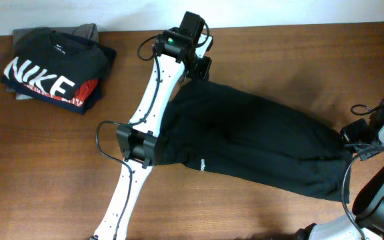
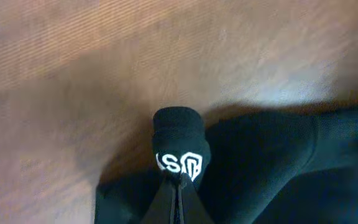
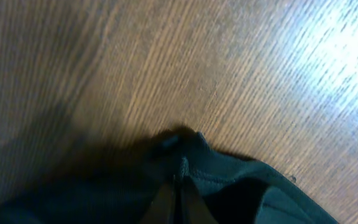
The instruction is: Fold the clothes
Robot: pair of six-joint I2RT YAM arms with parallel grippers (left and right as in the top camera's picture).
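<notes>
Wooden table (image 1: 45,167), clothes (image 1: 259,143), NIKE shirt (image 1: 52,67) overhead only

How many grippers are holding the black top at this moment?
2. The left gripper is shut on the black top at its upper-left corner in the overhead view. The right gripper is shut on its right end. No other gripper is in view.

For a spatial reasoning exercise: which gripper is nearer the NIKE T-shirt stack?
Left. The left gripper grips the black top some way right of the NIKE T-shirt stack; the right gripper holds the top's far end.
</notes>
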